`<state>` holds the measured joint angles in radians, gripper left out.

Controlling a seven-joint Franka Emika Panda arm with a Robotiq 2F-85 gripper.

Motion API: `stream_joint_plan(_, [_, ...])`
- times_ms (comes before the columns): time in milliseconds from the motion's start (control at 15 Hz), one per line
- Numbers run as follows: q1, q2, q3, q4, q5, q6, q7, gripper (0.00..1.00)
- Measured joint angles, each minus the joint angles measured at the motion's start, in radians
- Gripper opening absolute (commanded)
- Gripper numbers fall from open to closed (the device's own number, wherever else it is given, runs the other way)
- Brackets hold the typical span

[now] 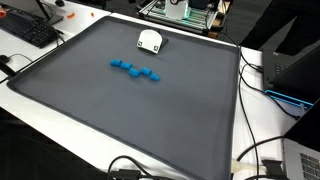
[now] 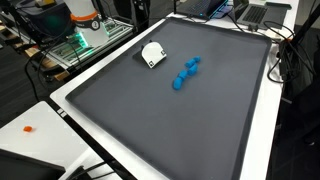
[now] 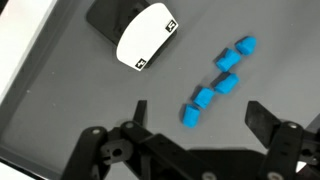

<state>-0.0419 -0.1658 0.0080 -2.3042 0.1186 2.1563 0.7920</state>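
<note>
Tool: the tool (image 3: 197, 128) shows in the wrist view and at the top edge of one exterior view, jaws spread wide with nothing between them, hanging above the worktop (image 3: 60, 110).
Nearest thing: a row of small blue blocks (image 3: 220, 84), the lowest block just ahead of the open jaws, not touched.
Blocks elsewhere: in both exterior views they lie in a loose line (image 1: 135, 69) (image 2: 186, 72) near mid-mat.
White rounded plate: it (image 3: 146, 37) sits beside the row, apart from it (image 1: 150, 41) (image 2: 153, 54).
Progress: nothing gripped or lifted; blocks all rest flat.

A lab: keyboard (image 1: 30, 30), cables (image 1: 262, 150) (tangled), electronics rack (image 2: 85, 35).
</note>
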Motion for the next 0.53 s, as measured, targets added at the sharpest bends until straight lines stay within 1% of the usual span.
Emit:
stream_joint_plan(267, [0.017,0.02,0.027,0.051,-0.039,0.0,-0.148,1.0])
stream_joint_plan(533, [0.035,0.05,0.042,0.085,-0.061,0.008,-0.323,1.0])
